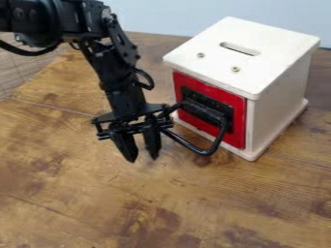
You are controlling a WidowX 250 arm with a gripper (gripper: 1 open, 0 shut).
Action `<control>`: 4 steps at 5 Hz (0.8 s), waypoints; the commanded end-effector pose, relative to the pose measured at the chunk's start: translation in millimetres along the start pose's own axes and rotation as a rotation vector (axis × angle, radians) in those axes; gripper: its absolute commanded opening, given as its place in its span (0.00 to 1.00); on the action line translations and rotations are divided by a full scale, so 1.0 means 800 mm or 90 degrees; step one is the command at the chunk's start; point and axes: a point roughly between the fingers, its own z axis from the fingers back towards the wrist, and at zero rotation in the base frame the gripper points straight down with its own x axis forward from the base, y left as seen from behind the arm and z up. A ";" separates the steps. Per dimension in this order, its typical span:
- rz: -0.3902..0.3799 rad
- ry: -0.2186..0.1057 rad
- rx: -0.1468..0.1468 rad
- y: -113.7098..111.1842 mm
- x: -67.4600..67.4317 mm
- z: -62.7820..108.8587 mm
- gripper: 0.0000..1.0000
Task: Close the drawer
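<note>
Drawer front framed by cream-white box, tool lowered beside the handle

At the far left, a grey, line-marked surface (18, 74) is seen beside the wood-grained counter (77, 199). The upper left is crossed by the black robot arm (114, 70), by which a loose black cable (26, 48) is carried. The arm is angled down toward the counter, and its tool (139, 156) is pointed downward. The two fingers are held a narrow gap apart, and nothing can be seen gripped between them.

To the right of the tool, a large black loop handle (200, 152) is extended leftward from the red drawer (238, 107). The near end of the loop is overlapped by the tool's right side in this view; whether contact is made cannot be told. The drawer's square red front, on which a black plate (193, 96) is mounted, is fitted in the left-facing side of the cream-white cube box (278, 102). The flat top of the box is marked by two small metal fasteners (235, 69) and cut by an elongated slot (239, 48). The box is stood on the counter, with a pale wall (168, 15) seen behind.
</note>
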 end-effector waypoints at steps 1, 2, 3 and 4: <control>-0.010 -0.036 -0.017 -0.008 0.002 0.017 1.00; -0.023 -0.032 -0.020 -0.017 -0.004 0.012 1.00; -0.038 -0.027 -0.024 -0.027 -0.009 0.011 1.00; -0.006 -0.032 -0.031 -0.038 -0.011 0.010 1.00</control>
